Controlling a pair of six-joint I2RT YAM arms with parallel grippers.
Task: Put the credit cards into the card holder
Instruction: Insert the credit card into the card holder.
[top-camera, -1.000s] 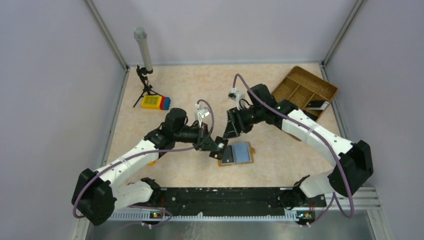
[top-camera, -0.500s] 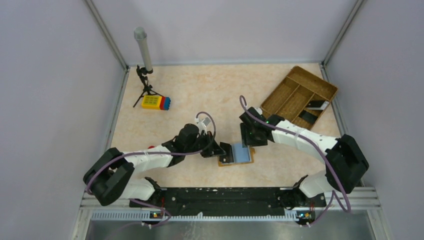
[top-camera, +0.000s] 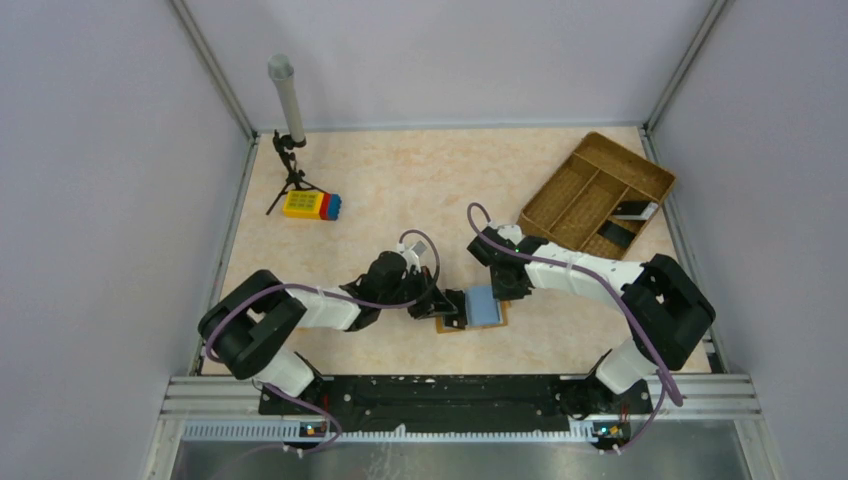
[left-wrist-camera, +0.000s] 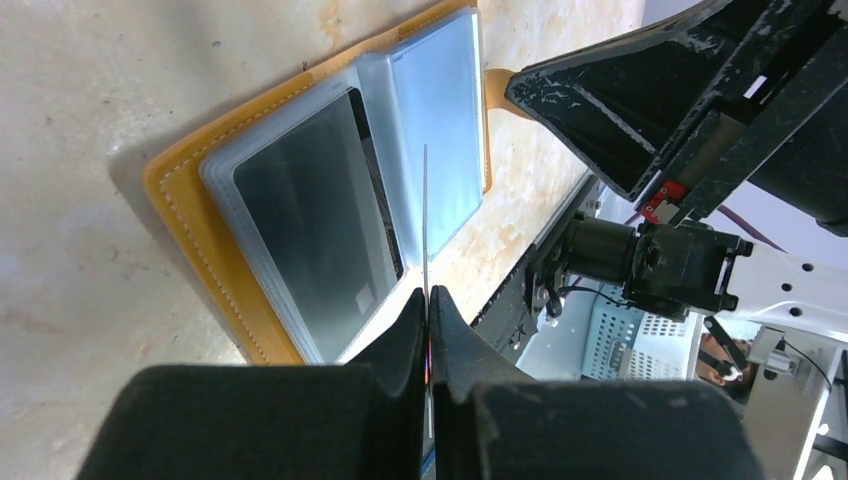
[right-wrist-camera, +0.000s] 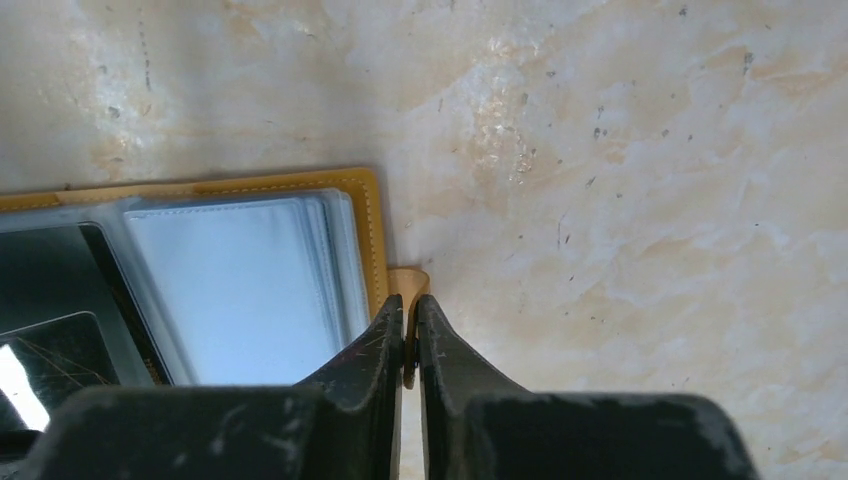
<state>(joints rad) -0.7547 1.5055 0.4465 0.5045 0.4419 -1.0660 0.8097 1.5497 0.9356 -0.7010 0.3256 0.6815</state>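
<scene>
The orange-tan card holder (left-wrist-camera: 190, 215) lies open on the table, its clear sleeves facing up. One sleeve shows a dark credit card (left-wrist-camera: 300, 235) and the other a light blue one (left-wrist-camera: 440, 120). My left gripper (left-wrist-camera: 428, 292) is shut on another thin credit card (left-wrist-camera: 425, 215), which I see edge-on standing over the holder's middle fold. My right gripper (right-wrist-camera: 410, 310) is shut on the holder's small tan strap tab (right-wrist-camera: 410, 282) at its right edge. In the top view the holder (top-camera: 445, 327) lies between the left gripper (top-camera: 450, 300) and the right gripper (top-camera: 503, 290).
A brown woven compartment tray (top-camera: 560, 190) stands at the back right with two dark cards (top-camera: 630, 210) in it. A yellow-red-blue toy block (top-camera: 311, 205) and a small tripod holding a grey tube (top-camera: 288, 100) stand at the back left.
The right gripper came down to the holder's right edge and shut on its strap tab. The left arm carried its card down and right, over the open holder.
</scene>
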